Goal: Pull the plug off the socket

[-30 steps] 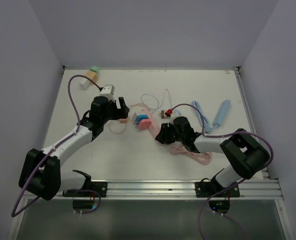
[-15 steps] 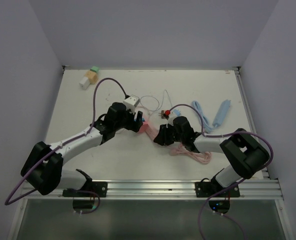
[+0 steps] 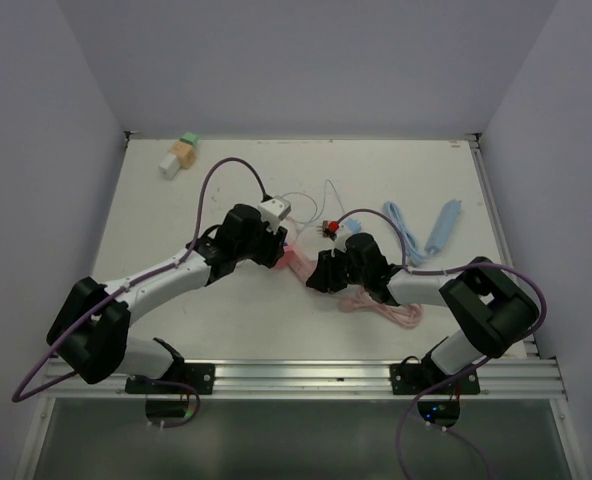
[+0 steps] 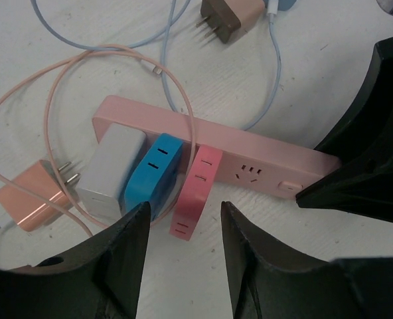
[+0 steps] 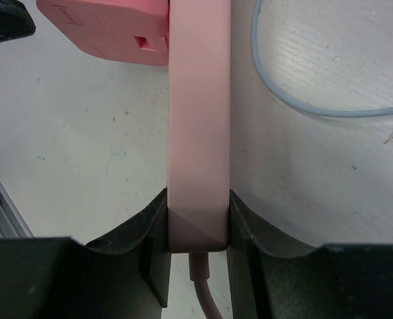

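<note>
From above, the left arm (image 3: 166, 275) has swung in over the pink socket strip (image 3: 298, 262); pulling looks imminent. Left wrist: left fingers (image 4: 127, 246) apart, the pink plug (image 4: 198, 193) just ahead between them. Three plugs are seated, with the blue plug (image 4: 155, 176) and white plug (image 4: 113, 173). Two loose: brown charger (image 4: 226, 14), orange charger (image 4: 34, 199). Right wrist: right fingers (image 5: 153, 259) clamped on the one strip's cord end.

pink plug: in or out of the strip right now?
In. The pink plug sits seated in the power strip beside the blue plug; the left gripper is open around its end, not closed on it.
</note>
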Available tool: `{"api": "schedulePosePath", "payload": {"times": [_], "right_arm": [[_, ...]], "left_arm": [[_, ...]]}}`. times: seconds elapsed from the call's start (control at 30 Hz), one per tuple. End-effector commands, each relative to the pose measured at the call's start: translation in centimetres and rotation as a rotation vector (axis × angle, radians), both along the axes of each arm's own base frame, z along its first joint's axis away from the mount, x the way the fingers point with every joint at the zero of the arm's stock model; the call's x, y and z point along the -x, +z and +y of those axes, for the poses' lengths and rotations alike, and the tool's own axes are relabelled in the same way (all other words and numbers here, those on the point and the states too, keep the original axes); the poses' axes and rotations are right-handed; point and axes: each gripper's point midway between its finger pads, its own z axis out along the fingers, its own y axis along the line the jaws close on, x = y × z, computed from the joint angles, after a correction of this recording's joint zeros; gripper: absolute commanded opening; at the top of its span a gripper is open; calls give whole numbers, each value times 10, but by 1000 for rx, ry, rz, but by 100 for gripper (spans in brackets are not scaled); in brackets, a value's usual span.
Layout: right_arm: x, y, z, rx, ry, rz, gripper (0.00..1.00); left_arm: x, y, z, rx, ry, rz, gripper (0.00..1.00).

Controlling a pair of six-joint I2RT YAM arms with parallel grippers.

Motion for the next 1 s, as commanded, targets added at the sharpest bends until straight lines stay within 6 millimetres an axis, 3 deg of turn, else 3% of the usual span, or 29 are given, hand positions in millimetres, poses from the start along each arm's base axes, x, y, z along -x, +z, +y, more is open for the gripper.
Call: {"api": "schedulePosePath", "payload": {"times": [0.0, 0.47, 0.73, 0.97], "right_arm": [[-13, 38, 26, -109, 69, -105, 0], [-9, 40, 31, -112, 93, -115, 0], [-9, 39, 31, -106, 94, -115, 0], [-10, 38, 31, -100, 94, -116, 0]], "left_arm": [[2, 6, -10, -8, -51, -3, 50], [-10, -4, -16, -50, -55, 10, 49], [0, -12, -18, -53, -88, 52, 38], [8, -20, -12, -73, -89, 83, 38]]}}
